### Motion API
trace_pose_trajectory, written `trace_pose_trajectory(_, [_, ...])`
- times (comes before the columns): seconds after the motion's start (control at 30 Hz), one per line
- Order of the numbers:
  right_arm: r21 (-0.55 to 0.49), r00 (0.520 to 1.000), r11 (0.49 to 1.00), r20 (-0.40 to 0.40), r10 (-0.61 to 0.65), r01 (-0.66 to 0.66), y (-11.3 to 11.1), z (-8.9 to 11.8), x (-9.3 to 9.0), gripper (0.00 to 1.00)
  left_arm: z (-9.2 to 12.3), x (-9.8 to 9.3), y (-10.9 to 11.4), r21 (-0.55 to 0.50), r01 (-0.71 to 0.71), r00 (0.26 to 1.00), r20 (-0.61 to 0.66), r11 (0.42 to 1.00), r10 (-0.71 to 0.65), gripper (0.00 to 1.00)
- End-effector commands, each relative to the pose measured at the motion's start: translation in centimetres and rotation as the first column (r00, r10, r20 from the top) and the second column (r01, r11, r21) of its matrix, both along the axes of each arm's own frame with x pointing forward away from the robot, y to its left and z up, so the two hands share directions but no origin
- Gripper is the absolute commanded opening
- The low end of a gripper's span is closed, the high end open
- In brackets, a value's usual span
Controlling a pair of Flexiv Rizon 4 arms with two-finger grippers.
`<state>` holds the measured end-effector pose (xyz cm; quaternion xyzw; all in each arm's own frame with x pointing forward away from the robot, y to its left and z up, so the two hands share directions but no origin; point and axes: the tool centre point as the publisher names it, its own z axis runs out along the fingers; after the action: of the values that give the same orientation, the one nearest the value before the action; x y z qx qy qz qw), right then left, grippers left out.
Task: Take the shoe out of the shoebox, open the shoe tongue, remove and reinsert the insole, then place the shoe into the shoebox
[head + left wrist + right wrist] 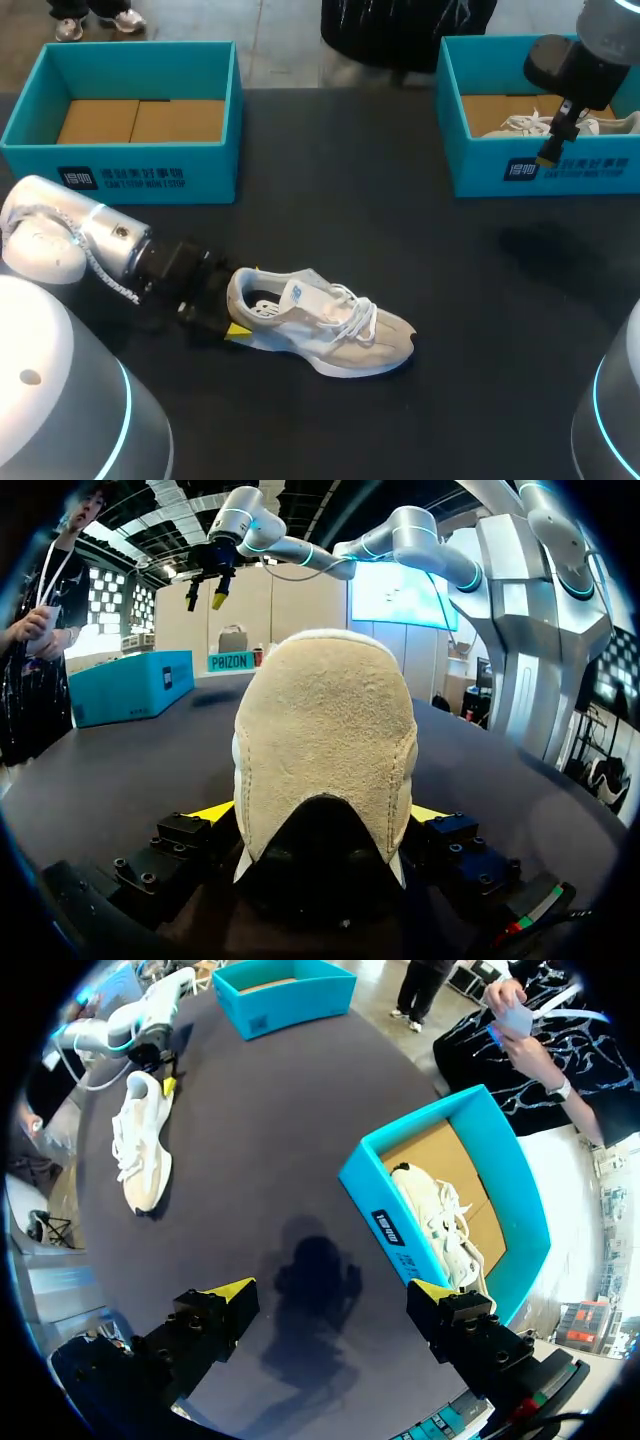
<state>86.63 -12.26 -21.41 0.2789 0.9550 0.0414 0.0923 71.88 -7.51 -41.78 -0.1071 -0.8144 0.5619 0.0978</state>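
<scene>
My left end effector (322, 815) grips the heel of the shoe (325, 325), one yellow tip on each side. The shoe rests on its sole on the counter (420, 250). My right end effector (335, 1305), fingers wide apart and empty, hangs near the right shoebox (560, 170), which holds a second shoe (440, 1225). The left shoebox (150, 165) shows a brown cardboard floor.
</scene>
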Motion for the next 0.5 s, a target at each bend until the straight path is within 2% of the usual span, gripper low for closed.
trace_pose_trajectory(0.03, [0.0, 1.0, 1.0, 0.0, 0.001, -0.001, 0.0, 0.0, 0.0, 1.0, -0.2, -0.3, -0.4, 0.0, -0.007, 1.0, -0.002, 1.0, 0.007, 1.0])
trace_pose_trajectory(0.13, [0.0, 1.0, 1.0, 0.0, 0.001, -0.001, 0.0, 0.0, 0.0, 1.0, -0.2, -0.5, -0.4, -0.003, -0.004, 1.0, -0.006, 1.0, 0.004, 1.0])
trace_pose_trajectory(0.17, [0.0, 1.0, 1.0, 0.0, 0.001, -0.001, 0.0, 0.0, 0.0, 1.0, -0.2, -0.6, -0.4, -0.004, -0.004, 1.0, -0.007, 1.0, 0.004, 0.87])
trace_pose_trajectory(0.2, [0.0, 1.0, 1.0, 0.0, 0.001, -0.001, 0.0, 0.0, 0.0, 1.0, -0.2, -0.6, -0.4, -0.007, -0.005, 1.0, -0.008, 1.0, 0.004, 0.62])
trace_pose_trajectory(0.23, [0.0, 1.0, 1.0, 0.0, 0.001, -0.001, 0.0, 0.0, 0.0, 1.0, -0.2, -0.7, -0.4, -0.01, -0.008, 1.0, -0.008, 1.0, 0.008, 0.49])
trace_pose_trajectory(0.27, [0.0, 1.0, 1.0, 0.0, 0.001, -0.001, 0.0, 0.0, 0.0, 1.0, -0.1, -0.8, -0.4, -0.014, -0.011, 1.0, -0.008, 1.0, 0.011, 0.3])
trace_pose_trajectory(0.3, [0.0, 1.0, 1.0, 0.0, 0.001, -0.001, 0.0, 0.0, 0.0, 1.0, -0.1, -0.8, -0.4, -0.015, -0.013, 1.0, -0.01, 1.0, 0.013, 0.19])
trace_pose_trajectory(0.4, [0.0, 1.0, 1.0, 0.0, 0.001, -0.001, 0.0, 0.0, 0.0, 1.0, -0.1, -0.8, -0.4, -0.016, -0.014, 1.0, -0.01, 1.0, 0.014, 0.18])
trace_pose_trajectory(0.43, [0.0, 1.0, 1.0, 0.0, 0.001, -0.001, 0.0, 0.0, 0.0, 1.0, -0.1, -1.2, -0.4, -0.021, -0.025, 1.0, -0.013, 0.999, 0.024, 0.0])
trace_pose_trajectory(0.5, [0.0, 1.0, 1.0, 0.0, 0.001, -0.001, 0.0, 0.0, 0.0, 1.0, -0.1, -1.3, -0.3, -0.026, -0.04, 0.999, -0.011, 0.999, 0.039, 0.0])
